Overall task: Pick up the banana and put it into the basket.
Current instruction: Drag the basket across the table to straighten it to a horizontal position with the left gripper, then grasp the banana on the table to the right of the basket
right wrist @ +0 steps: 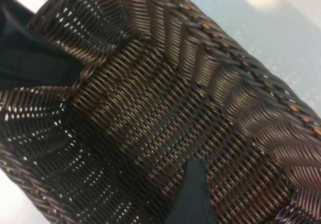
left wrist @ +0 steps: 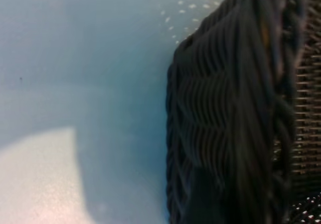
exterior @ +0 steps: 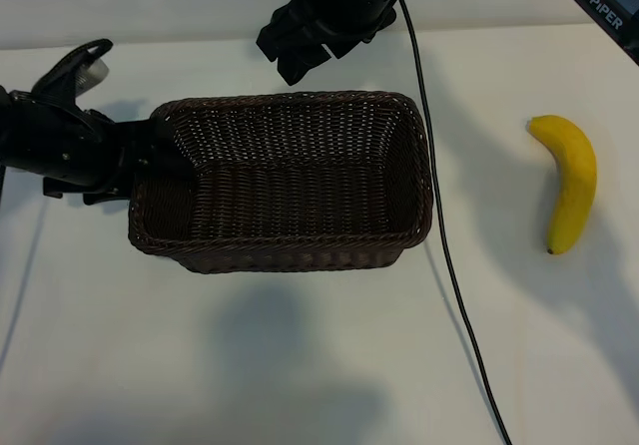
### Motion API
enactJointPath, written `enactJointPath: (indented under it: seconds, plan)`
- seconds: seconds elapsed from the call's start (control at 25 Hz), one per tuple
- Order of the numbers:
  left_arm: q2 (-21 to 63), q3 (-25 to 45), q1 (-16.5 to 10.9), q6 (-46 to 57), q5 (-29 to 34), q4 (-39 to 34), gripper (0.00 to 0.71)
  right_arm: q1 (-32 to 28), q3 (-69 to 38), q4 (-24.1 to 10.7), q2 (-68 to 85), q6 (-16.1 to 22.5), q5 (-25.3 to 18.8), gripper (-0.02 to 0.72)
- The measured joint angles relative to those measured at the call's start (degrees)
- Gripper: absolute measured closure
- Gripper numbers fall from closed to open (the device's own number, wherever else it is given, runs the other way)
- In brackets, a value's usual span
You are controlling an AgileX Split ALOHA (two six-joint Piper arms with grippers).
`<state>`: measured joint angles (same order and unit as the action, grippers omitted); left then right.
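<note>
The banana (exterior: 570, 179) is lying on the white table (exterior: 300, 365), well apart from the basket (exterior: 285, 255) and off its right-hand end in the exterior view, with a black cable (exterior: 444, 245) running between the two. Its long axis is running roughly from the far side of the table toward the near side, the curve bulging away from the basket and the small dark tip pointing toward the near edge.

The right gripper (exterior: 300, 41) is being held above the basket's far rim, its fingers standing apart and holding nothing (one dark fingertip (right wrist: 193, 194) is showing over the empty woven floor in the right wrist view). The left gripper (exterior: 150, 161) is being held against the basket's left end; its fingers are apart.

The right arm is judged the nearer one. A reach to the right, past the cable, is being called for, with the fingers set across the banana's long axis.
</note>
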<state>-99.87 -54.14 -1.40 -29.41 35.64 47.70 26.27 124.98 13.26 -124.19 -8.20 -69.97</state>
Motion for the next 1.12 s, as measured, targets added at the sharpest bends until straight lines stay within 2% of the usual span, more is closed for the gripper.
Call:
enactJointPath:
  seconds: [0.12,0.4,0.56,0.92,1.12]
  plan:
    - [1.7,0.0,-0.4,2.4,0.9,-3.2,0.112,0.0,0.0,0.0,0.0,0.0,0.0,0.122]
    - [5.8,-0.1,-3.6,6.2,4.9,-10.5,0.116,0.0,0.0,0.0,0.0,-0.1,0.0,0.122]
    - [10.1,-0.1,-3.9,7.3,6.2,-14.5,0.116,0.0,0.0,0.0,0.0,-0.1,0.0,0.122]
    - [17.3,-0.1,-3.9,8.8,7.0,-15.9,0.117,0.0,0.0,0.0,0.0,1.4,0.0,0.122]
    - [18.2,-3.3,-3.9,10.1,7.8,-16.0,0.118,0.0,0.0,0.0,0.0,1.5,0.0,0.122]
